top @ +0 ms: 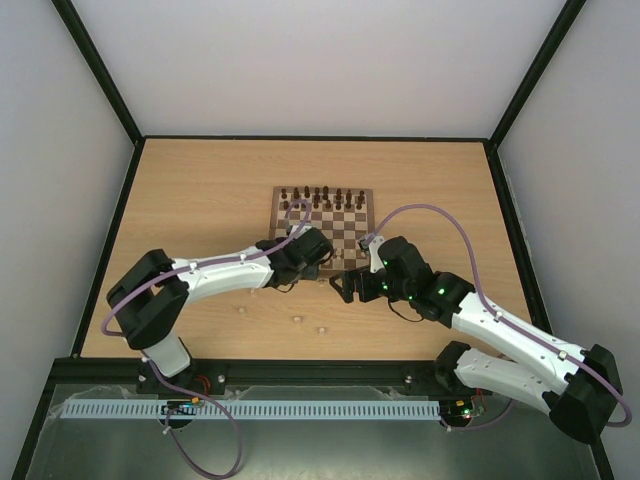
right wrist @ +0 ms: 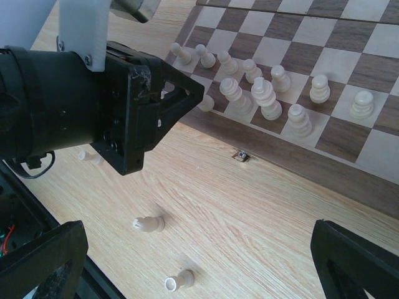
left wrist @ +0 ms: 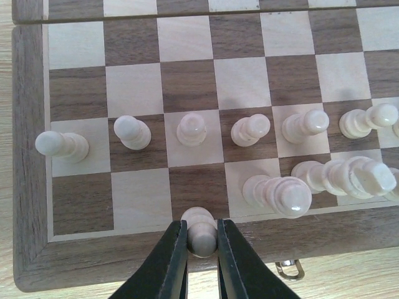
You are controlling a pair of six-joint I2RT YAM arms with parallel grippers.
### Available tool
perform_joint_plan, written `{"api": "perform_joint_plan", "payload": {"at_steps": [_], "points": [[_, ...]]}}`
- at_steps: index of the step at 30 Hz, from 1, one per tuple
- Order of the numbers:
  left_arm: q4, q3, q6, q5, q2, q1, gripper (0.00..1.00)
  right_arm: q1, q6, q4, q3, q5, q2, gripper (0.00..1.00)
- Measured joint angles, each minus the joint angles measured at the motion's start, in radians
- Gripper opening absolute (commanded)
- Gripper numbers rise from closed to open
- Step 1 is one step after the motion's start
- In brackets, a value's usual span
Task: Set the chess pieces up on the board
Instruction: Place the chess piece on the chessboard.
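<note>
While the left fingers [left wrist: 169, 265] are clenched on a pale piece [left wrist: 200, 232], it sits at the board's [left wrist: 28, 156] near border, just short of the third square from the board's near left corner. The grip closes on the rounded top of the piece; whether its foot touches the board cannot be told. One rank further into the board a row of pale pawns [left wrist: 191, 129] stands, and taller pale pieces [left wrist: 277, 193] crowd the near rank to the right of the held one.

The right fingers [right wrist: 355, 255] are spread wide and carry nothing, hanging over the counter [right wrist: 249, 212] just off the board's near edge. Loose pale pieces [right wrist: 148, 223] stand upright there, near that edge.

These pieces look like small turned wood: very light, stiff and smooth. Squeezing should not hurt them, but a round surface between flat fingers may swivel or squirt out, and a narrow foot tips easily on release. The safest hold is probably across the neck just under the head, with the piece upright. A toppled piece likely needs a pinch across its middle. Close neighbours leave little room for the fingers beside the target square.
</note>
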Motion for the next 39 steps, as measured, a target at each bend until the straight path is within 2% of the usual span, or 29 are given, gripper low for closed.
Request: {"api": "perform_joint_plan", "payload": {"at_steps": [22, 28, 32, 39], "points": [[0.029, 0.022, 0.007, -0.017, 0.055, 0.001, 0.05, 0.000, 0.000, 0.001, -0.005, -0.001, -0.003, 0.99], [0.028, 0.022, 0.007, -0.024, 0.055, 0.006, 0.10, 0.000, 0.000, 0.000, -0.006, -0.001, -0.003, 0.99], [0.028, 0.022, 0.006, -0.025, 0.055, 0.007, 0.19, 0.000, 0.000, 0.001, -0.007, -0.001, -0.003, 0.99], [0.028, 0.022, 0.007, -0.024, 0.055, 0.007, 0.23, 0.000, 0.000, 0.005, -0.010, -0.002, -0.003, 0.99]]}}
